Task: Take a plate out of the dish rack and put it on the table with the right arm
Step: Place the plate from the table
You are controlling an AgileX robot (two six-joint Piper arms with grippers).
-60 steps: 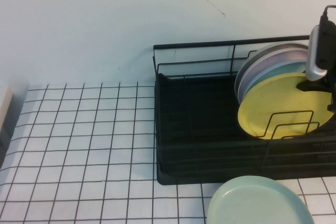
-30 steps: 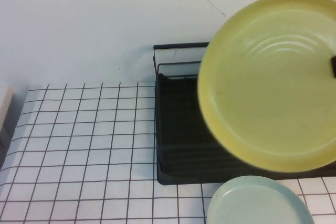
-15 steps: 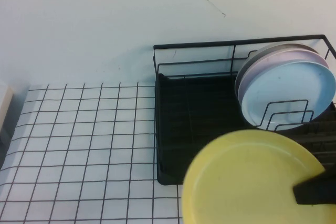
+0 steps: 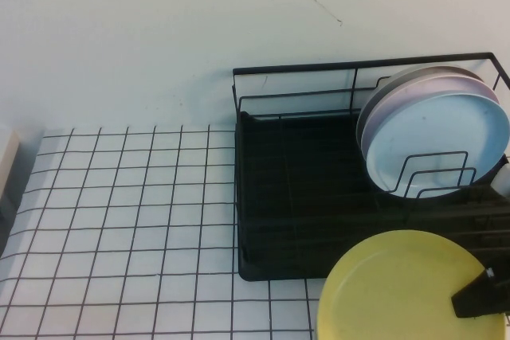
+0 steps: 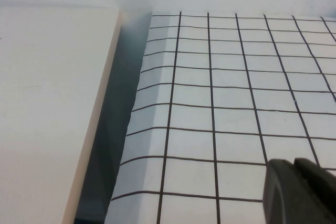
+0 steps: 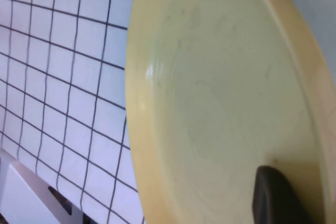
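Worktop (image 4: 119, 220): white, black grid. We find open squares across its whole left half, as far as a pale block at the left edge.

Dish rack (image 4: 295, 197): black wire on a black tray, along the far right of the worktop. Its left compartment is vacant. We count at least two plates upright in the dividers at the right end, the light blue plate (image 4: 438, 137) in front.

Plate (image 4: 398, 288): yellow, out of the rack, lying near level at the near right edge of the worktop, just in front of the rack's front rail. We cannot tell whether it touches the surface.

Right gripper (image 4: 482, 298): at the near right corner, clamped on the plate's right rim; one black finger (image 6: 273, 195) lies across the plate's inner face.

Left gripper (image 5: 299, 192): low over bare grid toward the left edge; whether it is open we cannot tell.

Progress: we judge removal done. Setting down and letting go remain.

Clearance: the rack rail stands close behind the plate and the near edge close in front; free room lies to the left.
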